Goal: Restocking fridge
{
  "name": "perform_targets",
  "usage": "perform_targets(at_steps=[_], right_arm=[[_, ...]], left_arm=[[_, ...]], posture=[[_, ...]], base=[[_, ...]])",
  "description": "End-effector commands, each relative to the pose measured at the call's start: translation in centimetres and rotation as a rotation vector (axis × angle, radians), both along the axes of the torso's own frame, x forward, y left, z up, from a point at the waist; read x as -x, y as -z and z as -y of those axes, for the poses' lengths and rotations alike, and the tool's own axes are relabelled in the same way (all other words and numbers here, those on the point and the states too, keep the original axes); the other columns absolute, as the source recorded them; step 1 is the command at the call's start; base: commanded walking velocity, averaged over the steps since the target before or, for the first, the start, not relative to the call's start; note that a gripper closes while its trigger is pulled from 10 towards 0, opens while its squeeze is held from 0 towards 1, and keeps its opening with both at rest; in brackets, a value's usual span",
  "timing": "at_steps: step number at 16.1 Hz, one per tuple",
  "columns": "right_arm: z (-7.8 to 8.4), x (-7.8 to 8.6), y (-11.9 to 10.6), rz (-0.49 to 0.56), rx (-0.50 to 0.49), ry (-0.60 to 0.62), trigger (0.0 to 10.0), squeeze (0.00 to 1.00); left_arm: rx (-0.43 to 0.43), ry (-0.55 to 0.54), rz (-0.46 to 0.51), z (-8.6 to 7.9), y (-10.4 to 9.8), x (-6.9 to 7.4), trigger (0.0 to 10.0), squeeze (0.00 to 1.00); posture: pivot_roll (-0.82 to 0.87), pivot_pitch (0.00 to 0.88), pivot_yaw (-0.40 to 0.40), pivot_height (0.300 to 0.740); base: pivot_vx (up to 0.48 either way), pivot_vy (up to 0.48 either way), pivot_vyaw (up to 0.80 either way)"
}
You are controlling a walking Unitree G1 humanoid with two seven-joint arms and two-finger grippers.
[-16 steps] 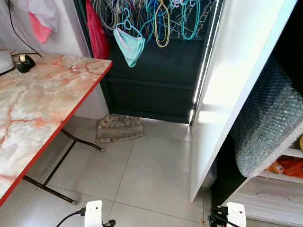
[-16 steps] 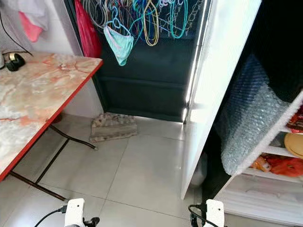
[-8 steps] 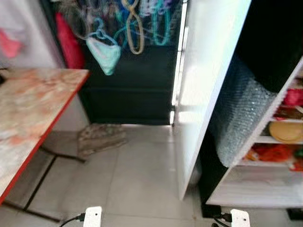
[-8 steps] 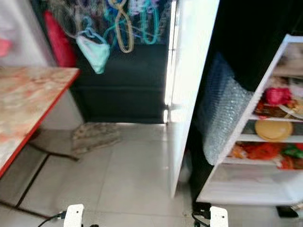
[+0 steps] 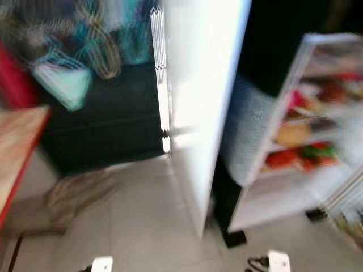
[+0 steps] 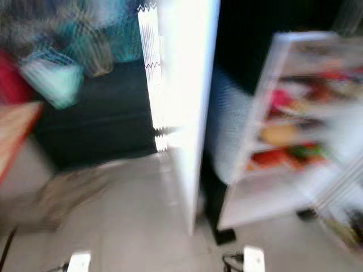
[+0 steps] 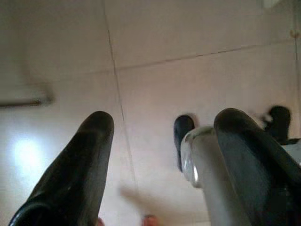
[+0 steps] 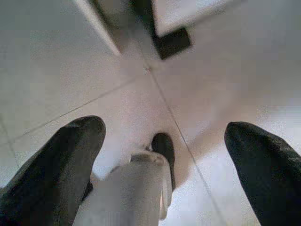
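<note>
Two pincers hang low over pale floor tiles (image 8: pixel 56 70), both spread wide and grasping nothing. The left pincer (image 7: pixel 160 155) and right pincer (image 8: pixel 164 155) each look down past a silver leg to a black foot. The right wrist view also catches the fridge's dark base corner. The blurred head views add what the wrists miss: the open white fridge door (image 5: pixel 198 85), fridge shelves (image 5: pixel 306 141) with red, yellow and green items, a red-edged counter (image 5: pixel 17 141), and hangers (image 5: pixel 96 45) beyond.
</note>
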State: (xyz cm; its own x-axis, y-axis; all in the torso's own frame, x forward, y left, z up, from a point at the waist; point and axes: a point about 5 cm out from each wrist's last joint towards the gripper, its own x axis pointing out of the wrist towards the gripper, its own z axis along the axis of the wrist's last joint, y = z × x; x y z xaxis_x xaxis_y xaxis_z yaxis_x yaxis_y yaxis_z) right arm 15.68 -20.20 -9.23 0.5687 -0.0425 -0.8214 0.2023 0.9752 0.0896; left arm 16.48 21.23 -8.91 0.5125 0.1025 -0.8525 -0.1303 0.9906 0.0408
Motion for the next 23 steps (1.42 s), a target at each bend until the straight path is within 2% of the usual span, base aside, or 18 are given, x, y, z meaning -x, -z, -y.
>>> perform_targets(at_steps=[1,4,15,16,23], right_arm=[[0.5,0.5,0.1,-0.019,0.010,0.011,10.0,0.00],[0.6,0.0,-0.1,-0.009,0.011,0.011,10.0,0.00],[0.6,0.0,-0.1,-0.009,0.011,0.011,10.0,0.00],[0.7,-1.0,-0.5,0.015,0.009,-0.007,10.0,0.00],[0.8,-1.1,-0.6,0.019,0.011,-0.005,10.0,0.00]], left_arm=[[0.005,0.010,0.011,0.3,-0.2,-0.6,10.0,0.00],[0.003,0.009,0.024,0.4,-0.4,-1.2,10.0,0.00],[0.003,0.009,0.024,0.4,-0.4,-1.2,10.0,0.00],[0.008,-0.019,0.046,0.5,-0.9,-2.1,10.0,0.00],[0.014,-0.021,0.048,0.6,-0.9,-2.2,10.0,0.00]], posture=[[-0.05,0.000,0.062,0.740],[-0.04,0.000,0.046,0.740],[-0.04,0.000,0.046,0.740],[-0.03,0.000,0.025,0.740],[-0.04,0.000,0.024,0.740]], base=[[0.000,0.000,-0.79],[0.000,0.000,-0.80],[0.000,0.000,-0.80],[0.000,0.000,0.00],[0.000,0.000,0.00]])
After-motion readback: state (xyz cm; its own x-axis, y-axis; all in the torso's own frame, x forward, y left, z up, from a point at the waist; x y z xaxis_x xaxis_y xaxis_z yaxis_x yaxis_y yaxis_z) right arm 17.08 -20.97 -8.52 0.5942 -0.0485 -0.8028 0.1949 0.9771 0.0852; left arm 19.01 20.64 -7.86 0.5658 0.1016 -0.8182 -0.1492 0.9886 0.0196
